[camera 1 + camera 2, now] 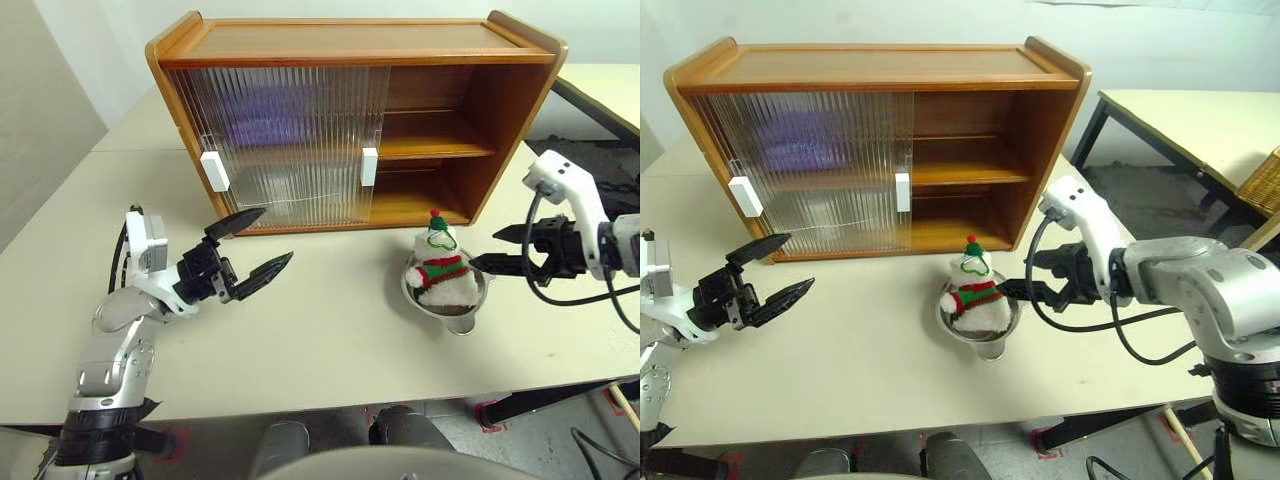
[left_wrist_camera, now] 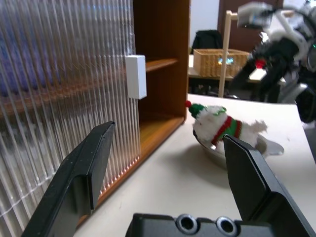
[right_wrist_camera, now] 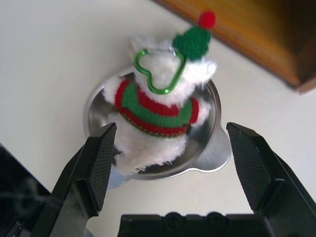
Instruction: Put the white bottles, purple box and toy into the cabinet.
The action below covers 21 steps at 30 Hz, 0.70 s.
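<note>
Both grippers sit nearest, low over the table (image 1: 330, 330). Left gripper (image 1: 250, 245): fingers spread wide, nothing btwn them, hanging above the table on the left, tips aimed toward the cabinet (image 1: 350, 120) front. Its wrist view looks along the ribbed sliding door (image 2: 64, 89) w/ a white block handle (image 2: 136, 76) just past the finger tips.

Right gripper (image 1: 1015, 285): fingers also spread wide, empty, tips pointing at the toy (image 1: 973, 290) from its right side, close beside it but not touching. In the right wrist view the toy sits btwn the two fingers (image 3: 101, 163) w/ gaps on either side.

Toy is a white plush w/ red-green striped scarf, green cap, red bobble; it sits in a shiny metal bowl (image 1: 470, 305) on the table, just in front of the cabinet's open right half, leaning a bit.

Cabinet stands at the back of the table. Both sliding doors are pushed to the left half, so the right half is open, w/ its shelf (image 1: 435, 145) showing. Behind the ribbed door a blurred purple shape (image 1: 265, 105) shows on the upper level; can't tell more thru the door.

Second table (image 1: 1200, 120) stands off to the right, well apart.
</note>
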Each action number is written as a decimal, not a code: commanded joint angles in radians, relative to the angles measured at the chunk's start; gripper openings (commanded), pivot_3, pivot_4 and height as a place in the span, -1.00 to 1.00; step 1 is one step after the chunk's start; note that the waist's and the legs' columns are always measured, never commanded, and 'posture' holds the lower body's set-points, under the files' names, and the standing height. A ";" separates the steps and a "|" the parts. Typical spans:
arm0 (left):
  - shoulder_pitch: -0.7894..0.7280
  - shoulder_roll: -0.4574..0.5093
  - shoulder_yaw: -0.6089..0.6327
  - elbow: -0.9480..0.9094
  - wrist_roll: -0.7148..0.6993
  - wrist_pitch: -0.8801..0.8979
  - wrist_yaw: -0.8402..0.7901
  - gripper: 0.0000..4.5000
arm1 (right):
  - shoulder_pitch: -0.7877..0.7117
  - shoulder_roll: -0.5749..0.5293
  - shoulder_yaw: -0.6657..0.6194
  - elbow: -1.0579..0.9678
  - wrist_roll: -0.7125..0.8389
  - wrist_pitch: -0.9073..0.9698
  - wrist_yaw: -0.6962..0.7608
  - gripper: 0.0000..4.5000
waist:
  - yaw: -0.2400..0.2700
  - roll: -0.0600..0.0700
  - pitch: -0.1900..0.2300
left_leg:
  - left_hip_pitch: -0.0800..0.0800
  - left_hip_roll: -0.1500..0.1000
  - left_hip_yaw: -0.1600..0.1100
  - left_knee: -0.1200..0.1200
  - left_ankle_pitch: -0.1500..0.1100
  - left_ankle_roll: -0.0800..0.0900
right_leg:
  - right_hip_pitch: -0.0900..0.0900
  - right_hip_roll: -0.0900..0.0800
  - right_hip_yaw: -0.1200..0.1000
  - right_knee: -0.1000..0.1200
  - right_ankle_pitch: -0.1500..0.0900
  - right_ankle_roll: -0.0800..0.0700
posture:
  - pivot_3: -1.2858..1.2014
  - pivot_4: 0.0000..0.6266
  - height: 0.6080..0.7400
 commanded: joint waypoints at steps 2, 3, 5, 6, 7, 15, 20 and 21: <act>0.022 -0.028 -0.012 -0.021 0.022 -0.017 0.032 1.00 | -0.036 0.051 0.030 -0.024 0.008 0.089 -0.075 0.99 | 0.000 0.000 0.000 | 0.000 0.000 0.000 0.000 0.000 0.000 | 0.000 0.000 0.000 0.000 -0.001 0.001 | -0.03 -0.99 1.00; 0.024 -0.035 -0.013 -0.022 0.026 -0.020 0.040 1.00 | -0.043 0.065 0.039 -0.023 0.001 0.103 -0.095 0.99 | 0.000 0.000 0.000 | 0.000 0.000 0.000 0.000 0.000 0.000 | 0.000 0.000 0.000 0.000 -0.001 0.003 | -0.03 -0.99 1.00; 0.025 -0.041 -0.015 -0.023 0.030 -0.022 0.048 1.00 | -0.051 0.079 0.047 -0.022 -0.005 0.119 -0.119 0.99 | 0.001 0.000 0.000 | 0.000 0.000 0.000 0.000 0.000 0.000 | 0.000 0.000 0.000 0.000 -0.001 0.007 | -0.03 -0.99 1.00; 0.024 -0.046 -0.018 -0.023 0.034 -0.026 0.053 1.00 | -0.056 0.103 0.048 -0.016 -0.014 0.127 -0.144 0.99 | 0.001 0.000 0.000 | 0.000 0.000 0.000 0.000 0.000 0.000 | 0.000 0.000 0.000 0.000 0.001 0.009 | -0.02 -0.98 1.00; 0.022 -0.049 -0.021 -0.022 0.039 -0.030 0.058 1.00 | -0.063 0.137 0.044 -0.007 -0.019 0.141 -0.170 0.99 | 0.002 0.000 0.000 | 0.000 0.000 0.000 0.000 0.000 0.001 | 0.000 0.000 0.000 0.000 0.001 0.011 | -0.02 -0.98 1.00; 0.024 -0.048 -0.033 -0.017 0.054 -0.041 0.070 1.00 | -0.092 0.275 0.038 0.025 -0.047 0.214 -0.287 0.99 | 0.006 0.000 0.000 | 0.001 0.000 -0.002 0.000 0.000 0.001 | 0.000 0.000 0.000 0.001 0.003 0.013 | -0.01 -0.98 1.00; 0.019 -0.034 -0.027 -0.016 0.053 -0.044 0.059 1.00 | -0.105 0.303 0.057 0.061 -0.075 0.237 -0.340 0.99 | 0.009 0.001 0.000 | 0.001 0.000 -0.003 0.000 0.000 0.001 | 0.000 0.000 0.000 0.001 0.003 0.012 | -0.01 -0.98 1.00; 0.017 -0.032 -0.025 -0.015 0.051 -0.044 0.058 1.00 | -0.104 0.302 0.070 0.066 -0.079 0.237 -0.347 0.99 | 0.009 0.001 0.000 | 0.001 0.000 -0.003 0.000 0.000 0.001 | 0.000 0.000 0.000 0.001 0.003 0.012 | -0.01 -0.98 1.00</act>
